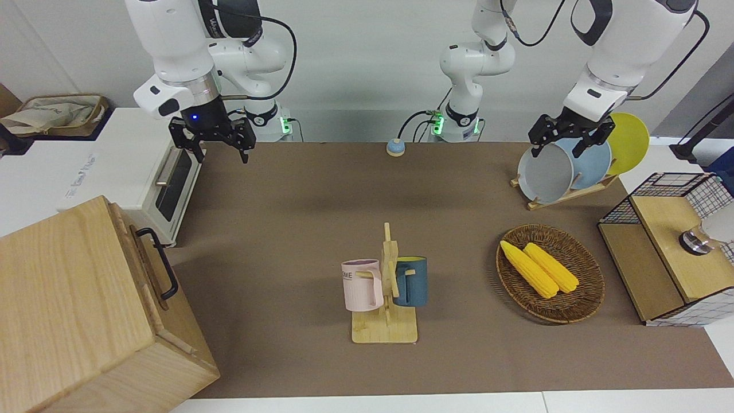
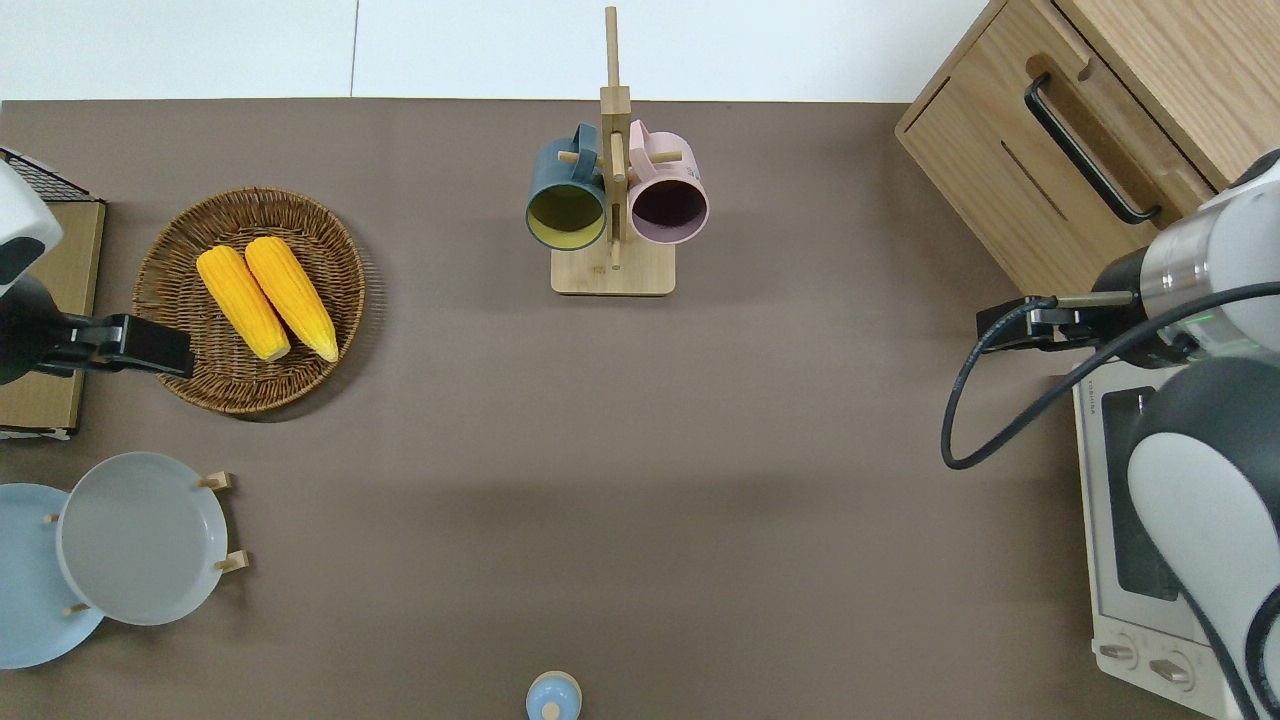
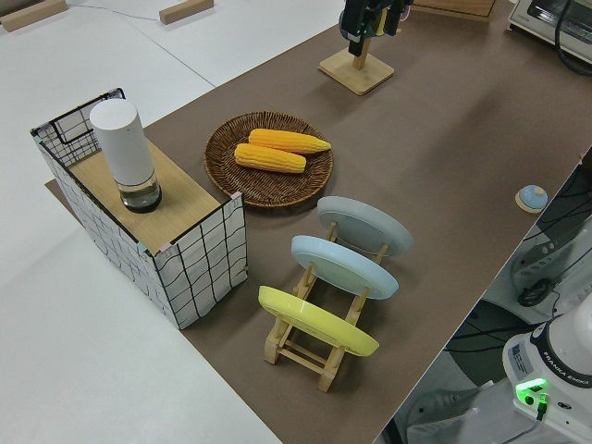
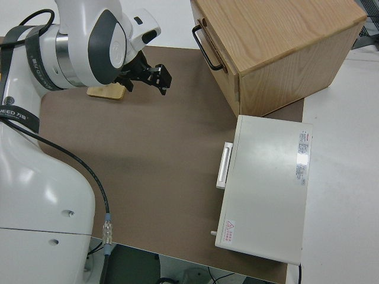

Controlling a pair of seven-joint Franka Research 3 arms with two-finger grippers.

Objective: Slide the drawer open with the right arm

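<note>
The drawer (image 1: 150, 265) sits closed in the top of the cabinet (image 1: 69, 310) at the right arm's end of the table (image 2: 640, 480), its black handle (image 2: 1088, 148) untouched. The right gripper (image 1: 213, 137) hangs in the air with its fingers (image 1: 243, 150) spread apart and nothing between them; seen from overhead, it is over bare table just beside the cabinet's nearer corner and the oven (image 4: 267, 188), apart from the handle. The drawer lies farther from the robots than this gripper, and the oven stands close by on the robots' side of the cabinet, its door shut.

Toward the middle of the table from the gripper stands the mug rack (image 2: 612, 180), carrying a blue mug (image 2: 565, 192) and a pink mug (image 2: 668, 190). Farther along toward the left arm's end is a basket (image 1: 585, 298) holding two corn cobs (image 1: 540, 268), and beside that a mesh box (image 3: 176, 236) with a white cylinder (image 3: 125, 153) on top. A plate rack (image 3: 314, 347) holds grey, blue and yellow plates. A small blue button (image 1: 395, 147) rests at the table edge near the robots.

The left gripper (image 1: 565, 137) is parked, its fingers apart.
</note>
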